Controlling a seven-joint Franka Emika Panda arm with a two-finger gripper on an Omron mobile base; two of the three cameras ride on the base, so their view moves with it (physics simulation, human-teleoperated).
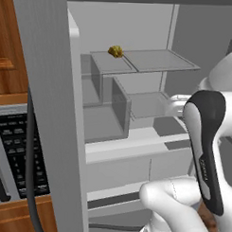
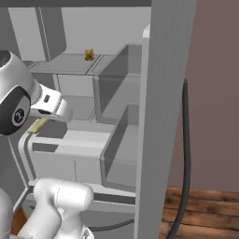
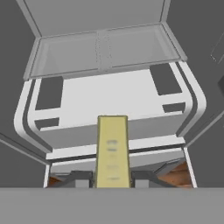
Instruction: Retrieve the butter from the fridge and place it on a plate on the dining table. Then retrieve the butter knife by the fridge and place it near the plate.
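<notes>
My gripper (image 3: 112, 180) is shut on the butter (image 3: 112, 148), a pale olive-yellow stick that reaches forward from between the two dark fingertips (image 3: 80, 178). The hand hangs inside the open fridge (image 3: 109, 94), above its white lower shelf and drawer front. In the right base view the butter (image 2: 39, 125) peeks out just below my white wrist, at the left of the fridge (image 2: 112, 79) interior. In the left base view my own dark forearm hides the hand in front of the fridge (image 1: 137, 104) shelves. The plate, dining table and butter knife are out of view.
A small brown-yellow lump (image 1: 115, 51) (image 2: 89, 54) lies on the upper glass shelf. The open grey fridge doors (image 1: 47, 110) (image 2: 163, 116) stand close on either side, with door bins (image 2: 119, 149) between. A microwave keypad (image 1: 19, 152) lies to the left and wooden floor (image 2: 200, 214) to the lower right.
</notes>
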